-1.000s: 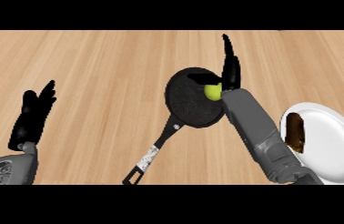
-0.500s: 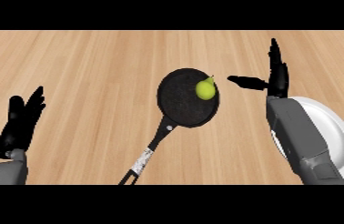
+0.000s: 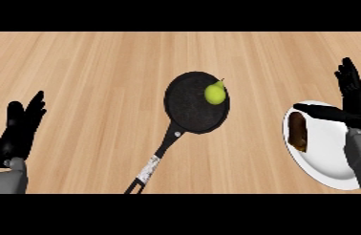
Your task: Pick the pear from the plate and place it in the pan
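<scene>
Head view: pear [image 3: 215, 93] in pan [image 3: 187, 112], left robot hand [image 3: 21, 129] and right robot hand [image 3: 348, 86] both open-fingered, empty.

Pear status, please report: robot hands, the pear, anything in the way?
Left robot hand open, at left edge. Right robot hand open, by the plate. Pear lies in the pan, near its far right rim. Nothing in the way.

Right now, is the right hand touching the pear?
Apart. The head view shows the pear lying in the pan, with bare counter between it and the right hand, which is open above the plate.
</scene>
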Robot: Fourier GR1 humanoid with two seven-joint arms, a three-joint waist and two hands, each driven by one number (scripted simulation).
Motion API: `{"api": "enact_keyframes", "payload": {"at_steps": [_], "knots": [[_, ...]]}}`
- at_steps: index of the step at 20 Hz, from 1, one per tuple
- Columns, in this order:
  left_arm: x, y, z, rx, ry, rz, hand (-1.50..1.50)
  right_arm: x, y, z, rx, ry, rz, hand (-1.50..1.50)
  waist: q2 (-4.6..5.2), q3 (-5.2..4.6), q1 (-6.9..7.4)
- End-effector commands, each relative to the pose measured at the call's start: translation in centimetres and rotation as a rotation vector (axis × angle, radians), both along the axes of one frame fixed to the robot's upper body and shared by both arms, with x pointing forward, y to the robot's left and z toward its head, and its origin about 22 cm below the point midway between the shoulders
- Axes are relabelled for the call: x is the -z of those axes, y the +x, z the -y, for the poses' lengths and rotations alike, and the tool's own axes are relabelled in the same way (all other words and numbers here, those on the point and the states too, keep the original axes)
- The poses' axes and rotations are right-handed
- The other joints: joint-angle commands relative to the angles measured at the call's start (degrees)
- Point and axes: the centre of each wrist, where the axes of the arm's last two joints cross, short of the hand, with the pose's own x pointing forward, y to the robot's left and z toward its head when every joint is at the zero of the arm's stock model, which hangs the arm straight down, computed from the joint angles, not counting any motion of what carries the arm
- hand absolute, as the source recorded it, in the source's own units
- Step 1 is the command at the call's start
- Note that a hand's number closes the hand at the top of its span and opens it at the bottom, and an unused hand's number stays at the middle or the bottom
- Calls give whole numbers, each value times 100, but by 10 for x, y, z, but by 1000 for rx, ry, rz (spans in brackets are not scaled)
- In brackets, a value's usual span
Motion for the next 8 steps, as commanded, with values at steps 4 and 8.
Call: {"api": "enact_keyframes", "payload": {"at_steps": [4,8], "knots": [[-1,2,9,21,-6,8,0,-23,-61,66,-36,-40,5,-150,26,2,59],[3,-5,0,8,14,2,0,-6,-91,88,-19,-42,-4,-150,33,5,96]]}}
